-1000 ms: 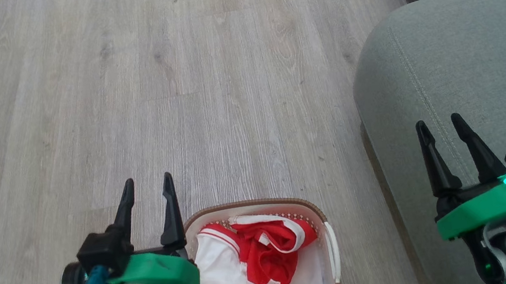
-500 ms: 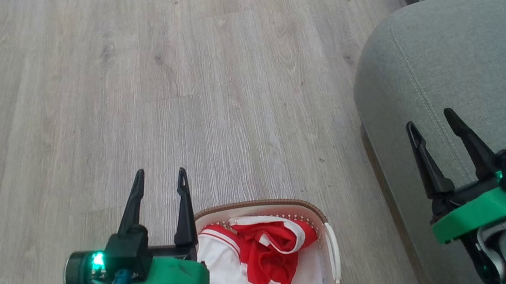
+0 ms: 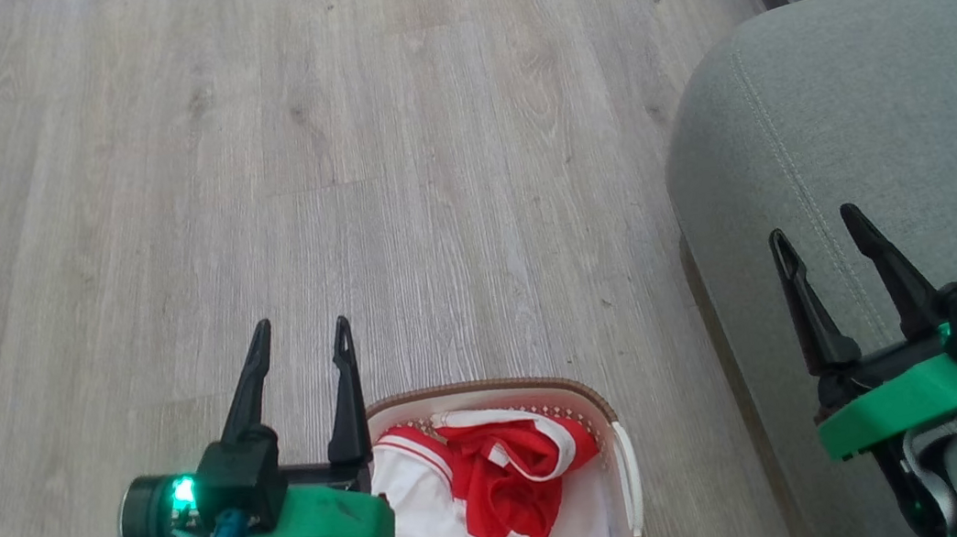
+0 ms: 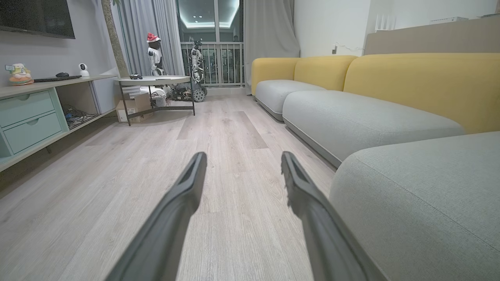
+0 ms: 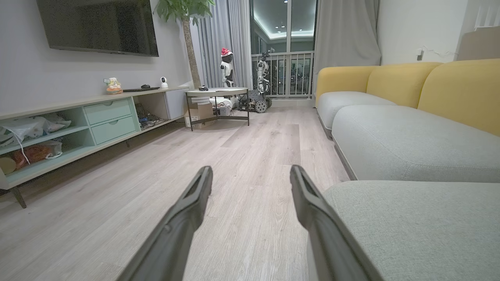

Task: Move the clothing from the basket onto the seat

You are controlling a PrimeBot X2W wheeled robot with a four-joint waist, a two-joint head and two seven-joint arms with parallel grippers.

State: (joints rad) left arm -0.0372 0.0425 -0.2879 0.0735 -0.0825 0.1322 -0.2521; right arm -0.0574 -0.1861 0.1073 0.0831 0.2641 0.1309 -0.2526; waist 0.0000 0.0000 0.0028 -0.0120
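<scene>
**A:** Where was the clothing?

**B:** Nearest the robot, in the head view. The red-and-white clothing [image 3: 489, 489] lay heaped in the basket [image 3: 494, 388], which stood on the wooden floor [image 3: 332, 140].

**A:** And the pincers?

**B:** The left gripper [image 3: 302, 322] hung at the basket's left rim, fingers spread, holding nothing. The right gripper [image 3: 813, 222] hung over the near edge of the seat [image 3: 883, 113], equally spread and empty. I could not tell whether it touched the cushion.

**A:** Did basket and seat touch?

**B:** No. The seat lay to the basket's right, with a strip of floor between them.

**A:** What did the wrist views add?

**B:** The head view looked down, but the wrist views looked level along the floor. The left wrist view had the seat's rounded corner close on the right, then more grey cushions [image 4: 351, 117] under yellow backrests [image 4: 414, 74]. The right wrist view gave the left wall, with a pale green sideboard [image 5: 111, 117] under a dark television [image 5: 97, 25]. Farthest off were a low round table [image 5: 216, 92], a small robot figure in a red hat [image 5: 225, 66] and grey curtains [image 5: 347, 31].
</scene>
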